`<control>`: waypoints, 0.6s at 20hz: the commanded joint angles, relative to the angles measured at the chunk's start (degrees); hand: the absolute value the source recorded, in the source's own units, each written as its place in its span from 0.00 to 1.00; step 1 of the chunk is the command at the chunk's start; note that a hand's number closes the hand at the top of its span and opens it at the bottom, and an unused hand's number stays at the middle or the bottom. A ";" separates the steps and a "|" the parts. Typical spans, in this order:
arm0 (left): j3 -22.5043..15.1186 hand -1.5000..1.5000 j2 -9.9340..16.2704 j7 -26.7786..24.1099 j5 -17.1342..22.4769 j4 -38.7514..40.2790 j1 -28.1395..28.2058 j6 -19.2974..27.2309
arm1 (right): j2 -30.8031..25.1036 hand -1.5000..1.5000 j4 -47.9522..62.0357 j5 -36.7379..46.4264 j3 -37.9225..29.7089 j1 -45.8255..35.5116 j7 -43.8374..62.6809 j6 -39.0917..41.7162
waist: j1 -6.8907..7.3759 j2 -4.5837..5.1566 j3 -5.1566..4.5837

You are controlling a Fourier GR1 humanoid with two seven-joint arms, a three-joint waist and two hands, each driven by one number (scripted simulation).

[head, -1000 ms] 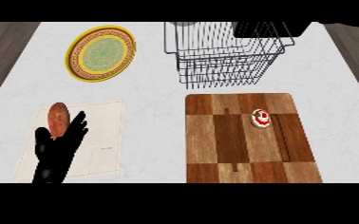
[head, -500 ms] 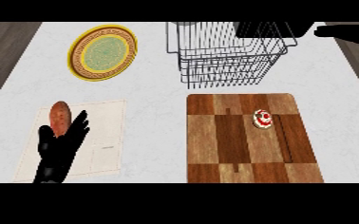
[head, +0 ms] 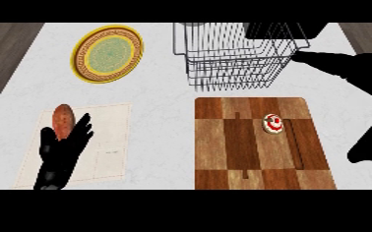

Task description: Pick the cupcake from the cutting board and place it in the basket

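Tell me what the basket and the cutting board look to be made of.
The basket looks like thin dark metal wire: an open grid you can see the counter through. The cutting board looks like wood with a smooth finish: checkered brown blocks in lighter and darker tones with visible grain.

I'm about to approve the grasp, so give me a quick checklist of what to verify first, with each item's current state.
1. Small red-and-white frosted cupcake sits on the brown wooden cutting board: ok.
2. Nothing covers the cupcake: ok.
3. Black wire basket is upright beyond the board: ok.
4. Right hand is over the cupcake: not ok, it is near the basket.
5. Right hand's finger state: cannot tell.
6. Left hand rests open, away from the board: ok.
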 commanded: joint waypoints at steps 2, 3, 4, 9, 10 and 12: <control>-0.12 0.50 -1.44 -0.74 -0.78 5.05 0.92 -1.87 | 5.02 0.00 2.87 9.91 3.10 1.34 -4.55 -1.77 | 0.33 0.54 -0.52; 0.40 0.50 -1.58 2.01 -0.45 1.90 1.09 -0.37 | 4.13 0.00 2.59 9.80 2.43 1.07 -3.72 -0.15 | 0.26 0.43 -0.52; -0.42 0.50 -1.48 1.61 -1.28 1.63 1.64 -0.40 | 5.74 0.00 2.10 14.32 5.88 4.57 -4.66 -2.86 | 0.26 0.47 -0.49; 0.83 0.50 -3.02 -2.26 -2.22 6.24 2.67 -1.32 | 5.77 0.00 5.65 18.59 5.06 6.92 -10.88 -3.35 | -0.04 0.47 -0.52; 1.96 0.50 -0.66 0.63 -1.83 2.86 1.92 -2.27 | 7.23 0.00 5.67 20.18 5.93 8.44 -10.61 -4.07 | 0.00 0.40 -0.50; -0.13 0.50 -5.16 0.17 -3.60 4.29 0.96 0.53 | 8.69 0.00 4.99 21.32 5.93 8.95 -11.06 -5.11 | -0.24 0.39 -0.52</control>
